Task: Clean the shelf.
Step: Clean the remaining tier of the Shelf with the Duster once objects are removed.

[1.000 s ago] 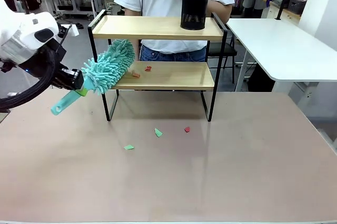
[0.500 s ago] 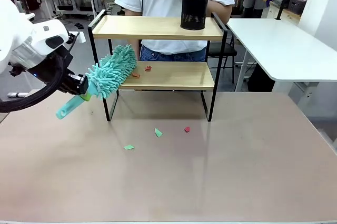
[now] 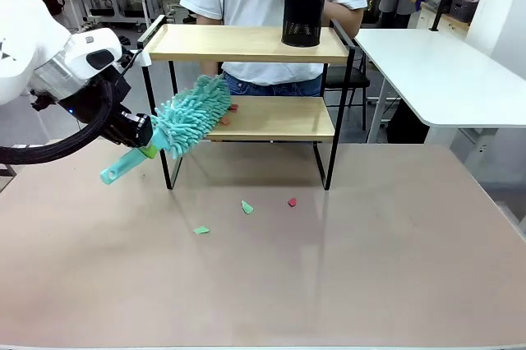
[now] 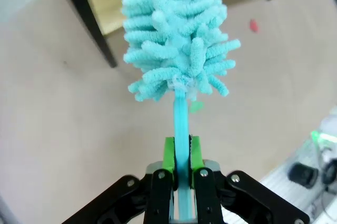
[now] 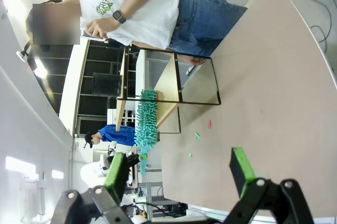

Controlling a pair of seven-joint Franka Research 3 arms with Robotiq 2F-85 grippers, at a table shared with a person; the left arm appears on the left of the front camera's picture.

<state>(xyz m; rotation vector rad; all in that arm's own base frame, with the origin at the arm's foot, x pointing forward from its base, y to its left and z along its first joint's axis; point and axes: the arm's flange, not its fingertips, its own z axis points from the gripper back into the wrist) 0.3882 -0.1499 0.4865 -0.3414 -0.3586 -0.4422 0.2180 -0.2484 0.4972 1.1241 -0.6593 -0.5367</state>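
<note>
Clamped shut on the teal duster's point(image 3: 191, 112) handle, the left gripper point(image 4: 181, 150) should drag the fluffy head flat along the lower board, pushing the red scraps point(image 3: 233, 108) off its edge. The right gripper point(image 5: 178, 167) gapes wide, empty. The shelf point(image 3: 246, 44) stands at the table's far middle: two pale boards in a black frame, with a mesh cup point(image 3: 303, 15) on top.
</note>
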